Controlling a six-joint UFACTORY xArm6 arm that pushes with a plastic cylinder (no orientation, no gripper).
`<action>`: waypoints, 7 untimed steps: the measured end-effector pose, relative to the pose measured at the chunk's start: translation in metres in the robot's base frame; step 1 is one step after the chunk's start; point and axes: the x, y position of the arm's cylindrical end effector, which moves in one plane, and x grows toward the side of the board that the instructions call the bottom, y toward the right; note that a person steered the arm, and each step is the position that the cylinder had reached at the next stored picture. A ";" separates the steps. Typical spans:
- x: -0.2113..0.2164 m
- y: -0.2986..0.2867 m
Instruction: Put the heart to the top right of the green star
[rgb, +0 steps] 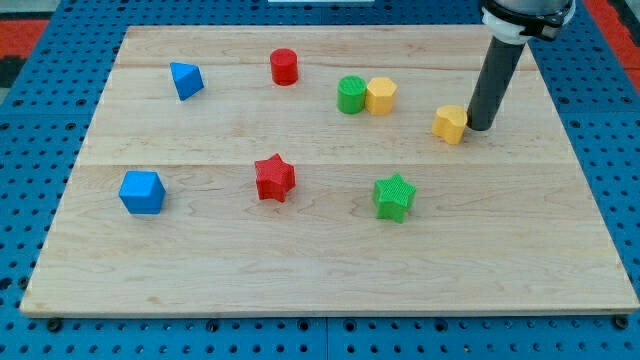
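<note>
The yellow heart (451, 124) lies on the wooden board toward the view's upper right. The green star (394, 196) lies below and to the left of it, near the board's middle right. My tip (479, 128) stands right beside the heart's right side, touching or nearly touching it. The dark rod rises from there toward the view's top right.
A green cylinder (351, 95) and a yellow hexagon block (380, 96) sit side by side, touching, left of the heart. A red cylinder (284, 67), a blue triangle block (186, 80), a blue cube (141, 192) and a red star (274, 178) lie further left.
</note>
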 end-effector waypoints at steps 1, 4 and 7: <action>0.029 0.028; 0.018 -0.010; 0.013 -0.029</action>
